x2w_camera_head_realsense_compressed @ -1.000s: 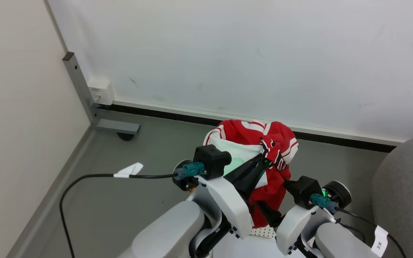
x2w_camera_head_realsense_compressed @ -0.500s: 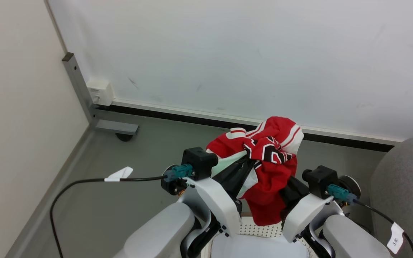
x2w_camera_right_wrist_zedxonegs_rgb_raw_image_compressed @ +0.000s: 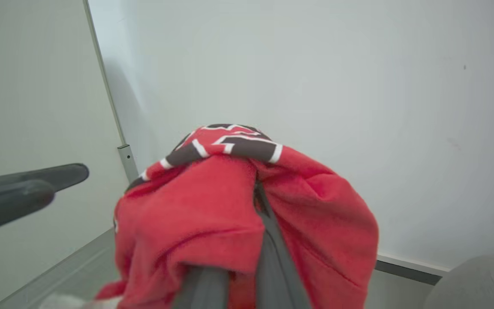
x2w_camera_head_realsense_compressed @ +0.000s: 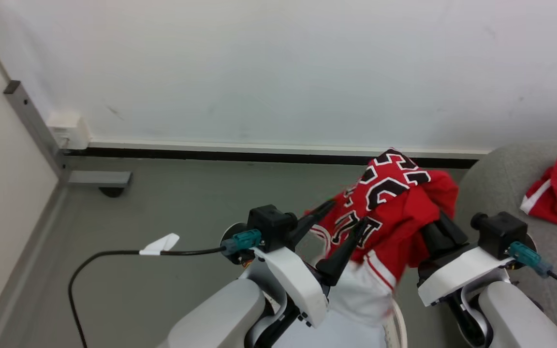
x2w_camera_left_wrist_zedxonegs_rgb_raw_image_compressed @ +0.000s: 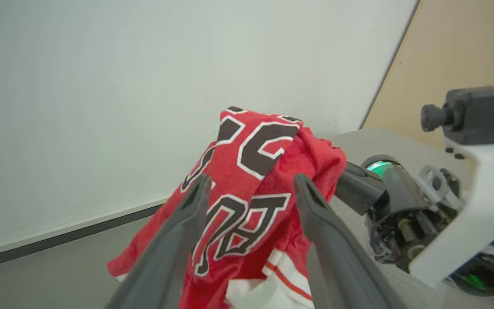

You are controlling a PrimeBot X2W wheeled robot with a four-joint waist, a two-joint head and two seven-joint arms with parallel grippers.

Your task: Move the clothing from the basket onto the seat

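Right end effector (x2w_camera_right_wrist_zedxonegs_rgb_raw_image_compressed: 242, 274) pinches the clothing (x2w_camera_head_realsense_compressed: 404, 212) — crumpled red jersey, black white-edged numerals — left end effector (x2w_camera_left_wrist_zedxonegs_rgb_raw_image_compressed: 251, 189) spread.

Grey floor (x2w_camera_head_realsense_compressed: 186, 208) runs up to the wall at its far edge. At the floor's far left corner a flat grey metal foot (x2w_camera_head_realsense_compressed: 97, 179) rests on it, with a dark wheel (x2w_camera_head_realsense_compressed: 111, 192) under its near end. At the near edge is a thin white curved rim (x2w_camera_head_realsense_compressed: 401, 324), probably the basket, but too blurred to confirm. A light-grey seat (x2w_camera_head_realsense_compressed: 496, 193) stands at the floor's right edge. One crumpled red garment (x2w_camera_head_realsense_compressed: 556, 193) with a white stripe lies on the seat, toward its right edge.
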